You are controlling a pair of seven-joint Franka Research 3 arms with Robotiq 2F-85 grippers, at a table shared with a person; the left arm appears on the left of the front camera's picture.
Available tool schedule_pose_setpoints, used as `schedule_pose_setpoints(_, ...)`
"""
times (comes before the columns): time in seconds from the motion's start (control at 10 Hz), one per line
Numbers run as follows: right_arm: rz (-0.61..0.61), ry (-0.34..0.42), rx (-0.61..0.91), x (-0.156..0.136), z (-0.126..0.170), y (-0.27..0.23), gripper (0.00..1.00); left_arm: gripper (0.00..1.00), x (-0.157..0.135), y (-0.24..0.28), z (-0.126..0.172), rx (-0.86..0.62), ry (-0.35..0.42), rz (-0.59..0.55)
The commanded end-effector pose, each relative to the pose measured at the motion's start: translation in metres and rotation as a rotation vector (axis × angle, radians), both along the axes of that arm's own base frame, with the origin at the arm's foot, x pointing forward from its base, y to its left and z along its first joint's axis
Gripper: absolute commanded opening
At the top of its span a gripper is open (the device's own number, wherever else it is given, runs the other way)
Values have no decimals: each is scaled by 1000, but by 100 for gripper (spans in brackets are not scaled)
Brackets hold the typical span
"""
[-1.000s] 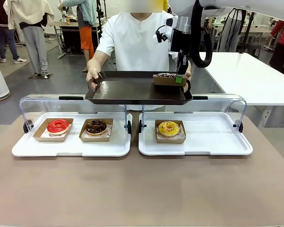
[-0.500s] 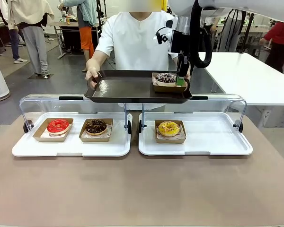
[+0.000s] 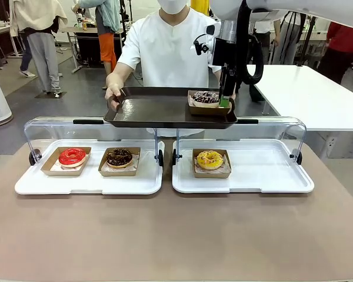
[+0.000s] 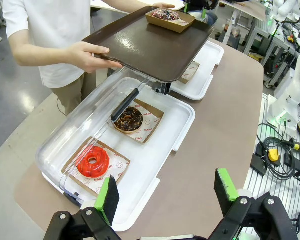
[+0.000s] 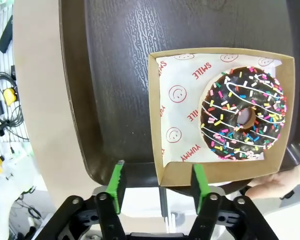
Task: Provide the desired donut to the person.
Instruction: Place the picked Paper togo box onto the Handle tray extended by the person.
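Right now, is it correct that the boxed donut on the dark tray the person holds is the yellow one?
Not quite. The boxed donut on the dark tray the person holds is chocolate-iced with coloured sprinkles, as the right wrist view shows. The yellow donut lies in a white tray.

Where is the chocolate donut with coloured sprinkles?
Front view: that donut lies in a brown cardboard box at the right end of the person's dark brown tray.

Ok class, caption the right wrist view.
Open right claw at the cardboard box holding a sprinkle-topped chocolate donut, on a dark serving tray.
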State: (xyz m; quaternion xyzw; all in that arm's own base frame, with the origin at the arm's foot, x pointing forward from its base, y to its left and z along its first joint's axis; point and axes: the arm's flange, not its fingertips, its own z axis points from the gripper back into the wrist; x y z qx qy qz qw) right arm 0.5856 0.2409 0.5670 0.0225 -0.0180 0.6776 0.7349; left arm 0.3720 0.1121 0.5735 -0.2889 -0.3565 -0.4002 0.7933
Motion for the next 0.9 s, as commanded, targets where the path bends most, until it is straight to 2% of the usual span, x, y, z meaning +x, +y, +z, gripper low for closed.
schedule_pose_setpoints(0.0,26,10,-11,5,5,0,100,100,1,-1,1,-2,-2,1)
schedule_pose_setpoints(0.3,47,6,-14,-3,8,-3,100,100,1,-1,1,-2,-2,1)
schedule_pose_setpoints(0.8,90,-21,-62,-58,26,-14,100,100,1,-1,1,-2,-2,1)
